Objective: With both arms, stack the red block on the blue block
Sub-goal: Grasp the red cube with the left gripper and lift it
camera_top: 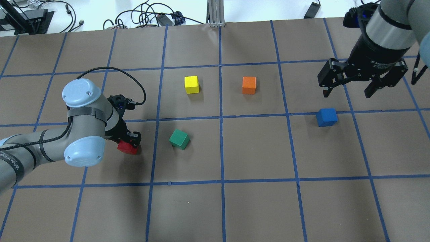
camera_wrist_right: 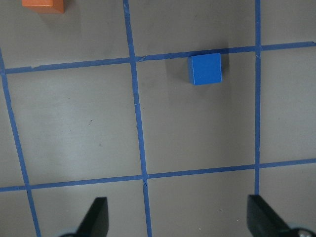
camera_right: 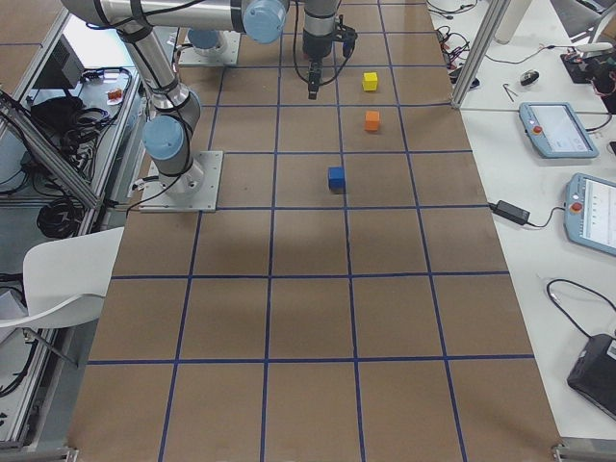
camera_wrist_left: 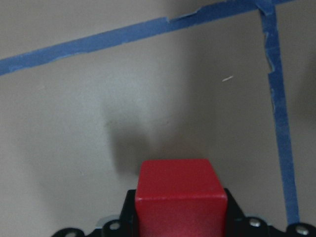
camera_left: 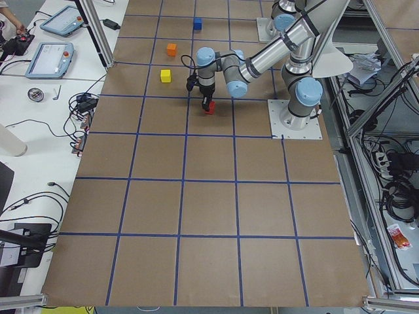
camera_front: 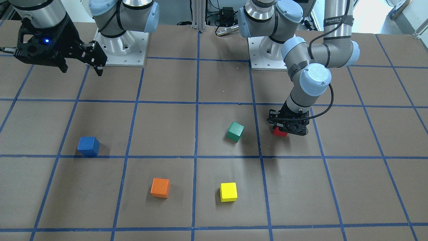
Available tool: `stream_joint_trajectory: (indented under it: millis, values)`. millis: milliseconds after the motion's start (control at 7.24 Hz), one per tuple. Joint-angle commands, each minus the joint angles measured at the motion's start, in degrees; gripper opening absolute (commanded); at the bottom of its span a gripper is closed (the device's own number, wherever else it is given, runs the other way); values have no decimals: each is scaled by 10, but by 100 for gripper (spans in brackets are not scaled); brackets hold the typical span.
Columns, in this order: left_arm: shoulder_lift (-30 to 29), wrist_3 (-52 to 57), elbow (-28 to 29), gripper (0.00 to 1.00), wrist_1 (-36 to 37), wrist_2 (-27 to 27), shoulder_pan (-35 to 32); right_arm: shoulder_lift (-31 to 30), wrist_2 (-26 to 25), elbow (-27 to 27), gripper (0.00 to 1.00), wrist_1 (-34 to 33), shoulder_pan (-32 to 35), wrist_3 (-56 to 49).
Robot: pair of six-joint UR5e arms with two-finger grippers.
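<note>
The red block sits low at the table between the fingers of my left gripper, which is shut on it. It also shows in the overhead view and fills the bottom of the left wrist view. The blue block rests alone on the table on a tape line, far across from the red one. It also shows in the front view and in the right wrist view. My right gripper hangs open and empty, high above the table, a little beyond the blue block.
A green cube lies tilted just right of the red block. A yellow cube and an orange cube stand farther out, between the two arms. Blue tape lines grid the brown table.
</note>
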Motion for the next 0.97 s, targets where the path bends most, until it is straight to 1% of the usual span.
stream_joint_trajectory:
  millis: [0, 138, 276, 415, 553, 691, 829]
  values:
    - [9, -52, 91, 20, -106, -14, -14, 0, 1, 0, 100, -4, 0, 0]
    - [-6, -73, 151, 20, -154, -31, -28, 0, -1, 2, 100, -3, 0, -2]
    - [-20, -113, 187, 20, -150, -53, -64, 0, 0, 2, 100, -4, 0, -1]
    - [-25, -179, 217, 20, -119, -45, -128, 0, 0, 2, 100, -4, 0, -1]
    - [-43, -257, 236, 20, -120, -45, -176, -1, 2, 1, 100, -4, 0, 0]
    - [-67, -312, 245, 20, -112, -48, -211, -1, 4, 1, 100, -4, 0, 0]
    - [-97, -328, 272, 20, -103, -49, -243, -1, 7, 2, 100, -3, 1, 0]
